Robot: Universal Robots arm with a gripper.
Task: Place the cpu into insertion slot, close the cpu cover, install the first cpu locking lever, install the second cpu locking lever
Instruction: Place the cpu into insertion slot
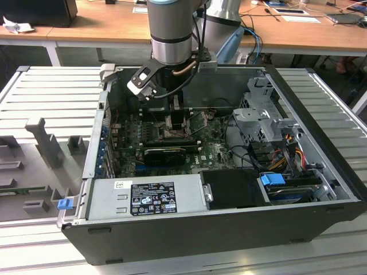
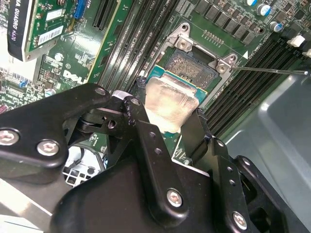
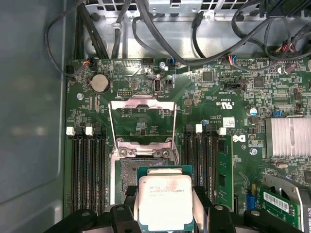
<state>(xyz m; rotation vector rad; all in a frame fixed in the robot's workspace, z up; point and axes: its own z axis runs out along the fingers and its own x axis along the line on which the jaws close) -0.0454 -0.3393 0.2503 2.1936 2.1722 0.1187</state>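
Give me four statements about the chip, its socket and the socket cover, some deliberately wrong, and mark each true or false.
1. The gripper is clamped on the cpu. True.
2. The cpu cover is shut over the insertion slot. False: it stands swung open, off the slot.
3. The cpu hides the whole insertion slot. False: part of the slot's contact field lies bare beside the chip.
4. Long memory slots run along both sides of the insertion slot. True.
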